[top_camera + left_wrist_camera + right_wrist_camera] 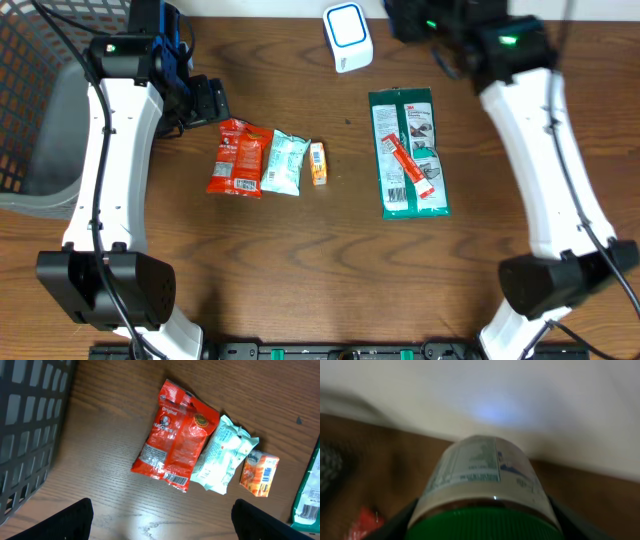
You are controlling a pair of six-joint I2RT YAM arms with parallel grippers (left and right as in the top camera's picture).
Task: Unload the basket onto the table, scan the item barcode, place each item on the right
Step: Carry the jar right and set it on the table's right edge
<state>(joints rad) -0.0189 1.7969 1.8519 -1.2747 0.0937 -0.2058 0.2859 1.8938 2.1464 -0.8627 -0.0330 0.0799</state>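
- A dark wooden table [330, 270] fills the scene, its grain running side to side.
- At the far left a grey mesh basket [35, 110] sits at the table's edge.
- The left gripper [165, 527] hangs just beside the basket with its fingers spread wide and nothing between them. The bare tabletop shows in the gap.
- Right of it lies a red snack bag [175, 435], flat, with a barcode at its lower end.
- A pale green packet [225, 455] lies against the red bag's right edge.
- An orange box [259, 474] lies just beside the packet, a barcode on its upper face.
- A white scanner [347, 35] with a blue-rimmed face stands at the back of the table, well apart from the row of snacks.
- A green 3M pack [408, 152] lies flat, right of centre.
- The right gripper [482, 522] is clamped on a bottle [480, 475] with a green ribbed cap and a white printed label, one finger on each side.
- From overhead that gripper sits at the back edge, just right of the scanner. The bottle cannot be made out there.
- The right wrist view is blurred, with a pale surface and a faint bluish patch behind the bottle.
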